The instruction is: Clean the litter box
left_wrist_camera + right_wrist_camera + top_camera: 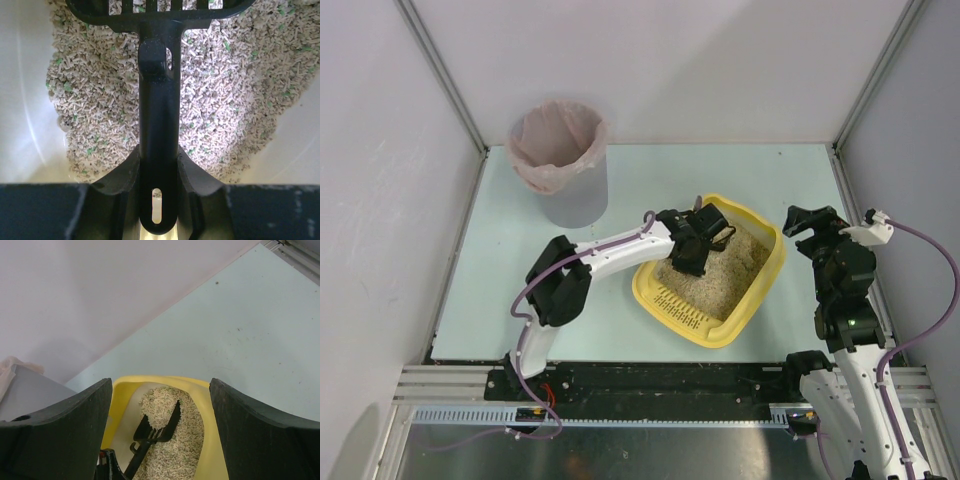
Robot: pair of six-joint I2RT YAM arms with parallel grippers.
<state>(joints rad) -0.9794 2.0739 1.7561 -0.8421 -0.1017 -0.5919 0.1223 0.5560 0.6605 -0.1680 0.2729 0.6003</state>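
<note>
The yellow litter box [761, 288] lies right of centre on the table, with beige litter [725, 270] heaped toward its far side. My left gripper [696, 243] hovers over it, shut on the handle of a black slotted scoop [712, 222]. In the left wrist view the fingers [120, 175] clamp the handle [159, 110] on both sides, and the scoop head [160, 9] rests in the litter [225, 100]. My right gripper [812, 221] hangs open just right of the box. Between its wide jaws [160, 390] I see the box [212, 440] and the scoop [150, 430] carrying litter.
A grey bin with a pink liner [560, 160] stands at the back left of the table, and its edge shows in the right wrist view [30, 390]. White walls close in the table at the back and sides. The box's slotted grille [682, 305] faces the near edge.
</note>
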